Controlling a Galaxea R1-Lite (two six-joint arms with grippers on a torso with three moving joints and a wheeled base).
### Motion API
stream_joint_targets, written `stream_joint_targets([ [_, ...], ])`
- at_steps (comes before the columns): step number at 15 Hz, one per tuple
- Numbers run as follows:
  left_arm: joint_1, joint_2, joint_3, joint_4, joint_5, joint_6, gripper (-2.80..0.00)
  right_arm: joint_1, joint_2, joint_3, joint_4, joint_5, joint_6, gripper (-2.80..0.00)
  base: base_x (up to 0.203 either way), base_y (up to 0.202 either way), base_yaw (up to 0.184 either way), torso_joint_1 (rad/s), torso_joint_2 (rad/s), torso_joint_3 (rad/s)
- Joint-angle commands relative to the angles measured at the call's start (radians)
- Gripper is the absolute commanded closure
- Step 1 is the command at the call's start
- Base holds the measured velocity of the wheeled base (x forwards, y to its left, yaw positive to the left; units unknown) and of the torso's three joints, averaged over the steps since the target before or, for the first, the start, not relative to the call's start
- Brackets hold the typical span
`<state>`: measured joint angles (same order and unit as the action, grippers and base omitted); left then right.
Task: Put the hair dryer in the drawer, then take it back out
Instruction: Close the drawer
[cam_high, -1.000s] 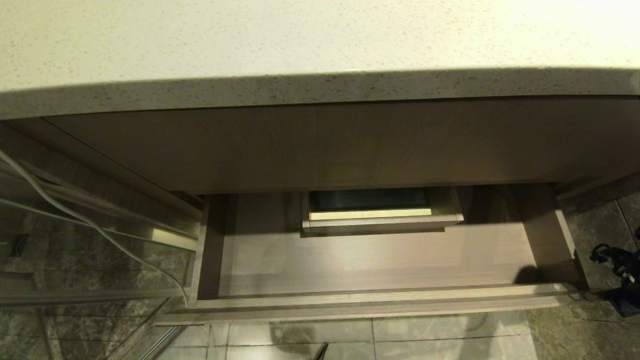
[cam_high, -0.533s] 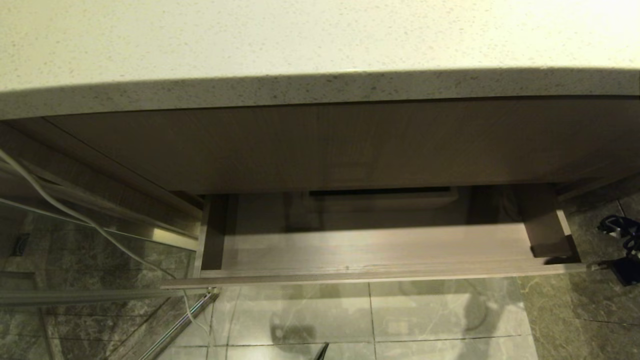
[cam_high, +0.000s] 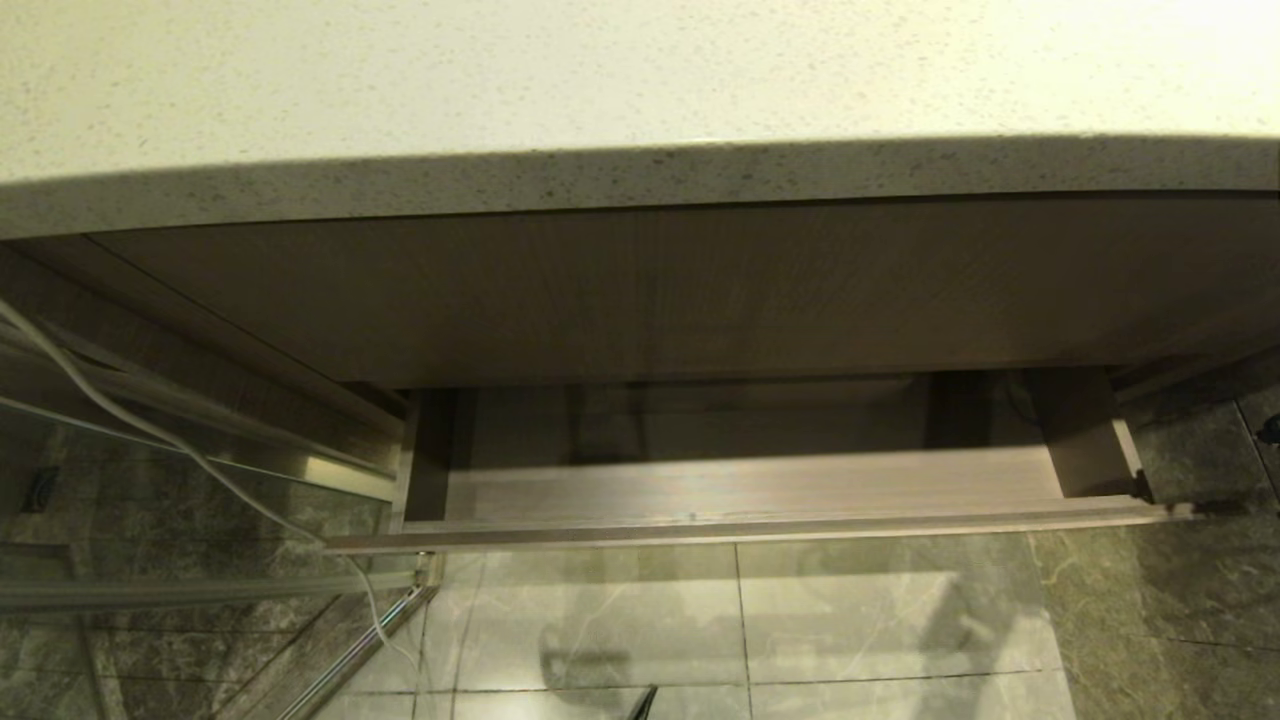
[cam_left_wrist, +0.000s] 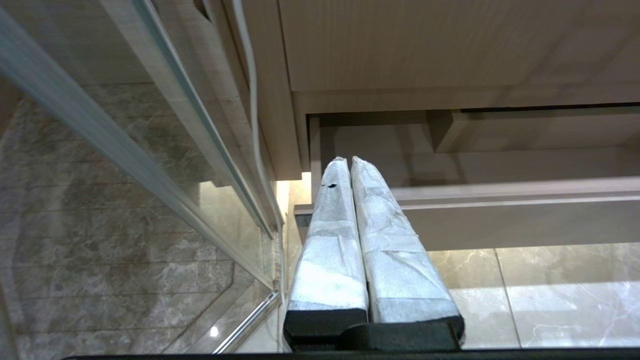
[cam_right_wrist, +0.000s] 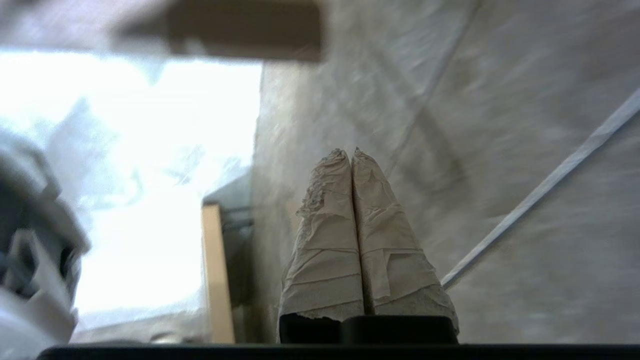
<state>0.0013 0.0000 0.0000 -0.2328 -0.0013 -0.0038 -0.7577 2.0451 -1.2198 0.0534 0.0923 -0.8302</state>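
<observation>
The drawer (cam_high: 750, 490) sits further in under the worktop (cam_high: 640, 80) than a second ago, its rear notch now hidden. No hair dryer shows. Left gripper (cam_left_wrist: 350, 161) and right gripper (cam_right_wrist: 348, 151) are both closed, empty.

Countertop (cam_high: 600, 70) is showing cream with fine dark speckling. At 6 o'clock of it, the vanity panel (cam_high: 680, 290) and drawer (cam_high: 740, 485) are showing light-brown wood grain. Floor tiles (cam_high: 850, 630), at 6 o'clock of the drawer, are reading grey-green marbled with pale veins. A white cord (cam_high: 150, 430) is running at 9 o'clock. Left gripper (cam_left_wrist: 348, 162) and right gripper (cam_right_wrist: 348, 152) are wearing whitish wrinkled wrap over black bases.
</observation>
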Motion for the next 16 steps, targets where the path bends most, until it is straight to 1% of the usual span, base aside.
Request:
stream_joint_targets([
  [1, 0.000, 0.000, 0.040, -0.002, 0.000, -0.001, 0.00, -0.002, 0.021, 0.025, 0.002, -0.010, -0.008, 0.00, 0.000, 0.000, 0.000, 0.000, 0.00, 0.000],
  [3, 0.000, 0.000, 0.040, -0.002, 0.000, -0.001, 0.00, 0.001, 0.055, 0.031, 0.018, -0.023, -0.009, 0.00, 0.000, 0.000, 0.000, 0.000, 0.00, 0.000],
  [7, 0.000, 0.000, 0.040, -0.002, 0.000, -0.001, 0.00, 0.005, 0.110, 0.017, 0.008, -0.033, -0.001, 0.00, 0.000, 0.000, 0.000, 0.000, 0.00, 0.000],
  [11, 0.000, 0.000, 0.040, -0.002, 0.000, -0.001, 0.00, 0.027, 0.159, -0.020, -0.033, -0.034, 0.008, 0.00, 0.000, 0.000, 0.000, 0.000, 0.00, 0.000],
  [12, 0.000, 0.000, 0.040, -0.002, 0.000, -0.001, 0.00, 0.036, 0.164, -0.027, -0.056, -0.034, 0.021, 0.00, 0.000, 0.000, 0.000, 0.000, 0.00, 0.000],
  [13, 0.000, 0.000, 0.040, -0.002, 0.000, -0.001, 0.00, 0.048, 0.169, -0.029, -0.070, -0.035, 0.056, 0.00, 0.000, 0.000, 0.000, 0.000, 0.00, 0.000],
  [16, 0.000, 0.000, 0.040, -0.002, 0.000, -0.001, 0.00, 0.078, 0.179, -0.037, -0.078, -0.045, 0.112, 0.00, 0.000, 0.000, 0.000, 0.000, 0.00, 0.000],
])
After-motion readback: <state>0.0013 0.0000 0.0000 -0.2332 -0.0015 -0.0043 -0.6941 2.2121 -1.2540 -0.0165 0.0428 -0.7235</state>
